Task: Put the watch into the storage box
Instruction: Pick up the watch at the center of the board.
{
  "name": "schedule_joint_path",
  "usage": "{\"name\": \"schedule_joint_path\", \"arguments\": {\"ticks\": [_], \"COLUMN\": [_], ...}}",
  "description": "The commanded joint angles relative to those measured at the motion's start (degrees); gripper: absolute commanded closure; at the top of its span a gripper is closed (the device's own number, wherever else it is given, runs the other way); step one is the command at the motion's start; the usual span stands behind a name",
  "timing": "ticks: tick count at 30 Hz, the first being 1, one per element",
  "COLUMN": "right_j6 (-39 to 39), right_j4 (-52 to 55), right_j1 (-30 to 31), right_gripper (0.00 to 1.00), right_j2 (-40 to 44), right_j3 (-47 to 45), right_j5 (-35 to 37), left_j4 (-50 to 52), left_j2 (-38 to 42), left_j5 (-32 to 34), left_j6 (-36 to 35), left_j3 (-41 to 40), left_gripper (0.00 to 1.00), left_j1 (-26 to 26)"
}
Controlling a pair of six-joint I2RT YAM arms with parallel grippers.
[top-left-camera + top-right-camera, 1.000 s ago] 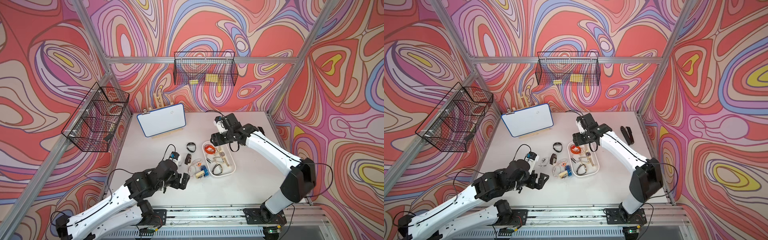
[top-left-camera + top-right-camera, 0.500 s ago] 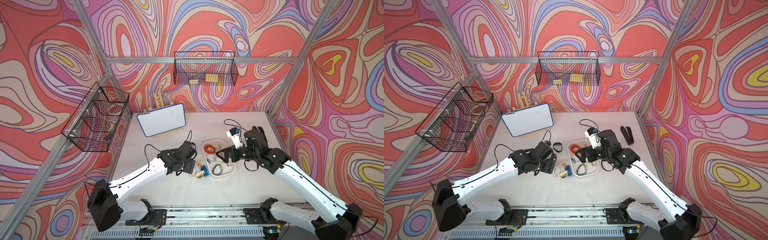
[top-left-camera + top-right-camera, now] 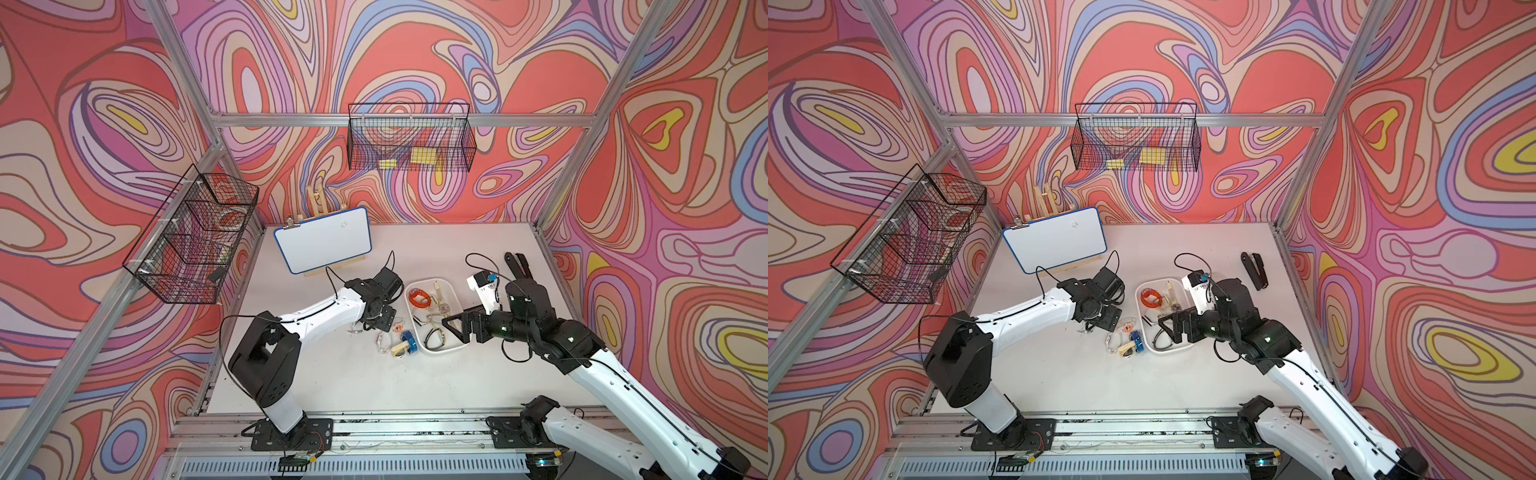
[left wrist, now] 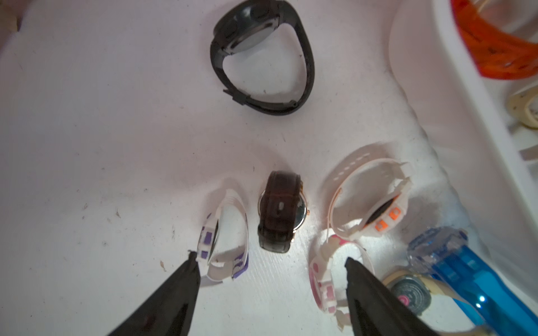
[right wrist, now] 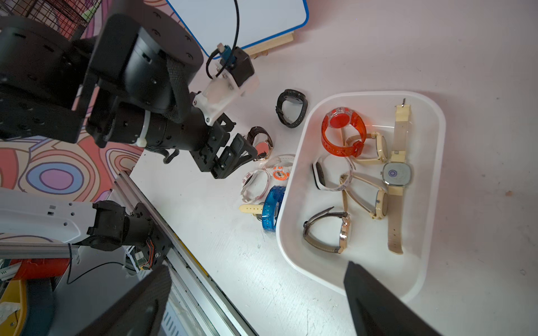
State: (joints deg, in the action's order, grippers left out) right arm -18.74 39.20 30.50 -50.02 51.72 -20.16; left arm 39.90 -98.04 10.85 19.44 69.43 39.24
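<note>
1. In a top view, the left gripper [image 3: 376, 326] is seen low over the loose watches [image 3: 397, 338], left of the storage box [image 3: 436, 351]. The right gripper [image 3: 451, 330] is held at the box.
2. Left wrist view: the brown watch [image 4: 279, 211] is framed dead centre, just above the wide-apart, empty jaws, its strap running up-frame.
3. Right wrist view: the right jaws are spread wide, empty. The left arm is judged nearer.

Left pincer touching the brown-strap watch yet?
Apart. The left wrist view shows the brown-strap watch lying between the fingers of the open left pincer, with a clear gap to each fingertip.
</note>
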Motion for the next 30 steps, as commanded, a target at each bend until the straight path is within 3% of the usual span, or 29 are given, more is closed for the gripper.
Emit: {"name": "schedule_joint_path", "arguments": {"ticks": [1, 7, 20, 24, 30], "right_j6": [-0.42, -0.5, -0.54, -0.84, -2.56], "right_j4": [0.57, 0.66, 0.79, 0.57, -2.21], "right_j1": [0.08, 0.09, 0.12, 0.08, 0.08], "right_gripper": [0.02, 0.02, 0.02, 0.02, 0.02], "right_j2": [0.54, 0.61, 0.1, -0.17, -1.14], "right_j3": [-0.68, -0.67, -1.37, -1.39, -2.48], "right_j5": [0.78, 1.33, 2.58, 2.17, -0.15], "left_j4": [-0.88, -0.86, -1.27, -0.9, -0.6], "left_j2": [-3.23, -6.84, -3.47, -0.29, 7.3], "left_j5": [1.08, 2.3, 1.65, 0.31, -5.2], "left_j6": [-1.95, -2.3, -2.99, -3.27, -1.29], "left_j3": [2.03, 3.52, 1.67, 1.22, -1.27], "left_gripper": [0.2, 0.32, 0.77, 0.83, 0.84], "left_j1": [-0.67, -1.1, -1.17, -1.32, -2.95]}}
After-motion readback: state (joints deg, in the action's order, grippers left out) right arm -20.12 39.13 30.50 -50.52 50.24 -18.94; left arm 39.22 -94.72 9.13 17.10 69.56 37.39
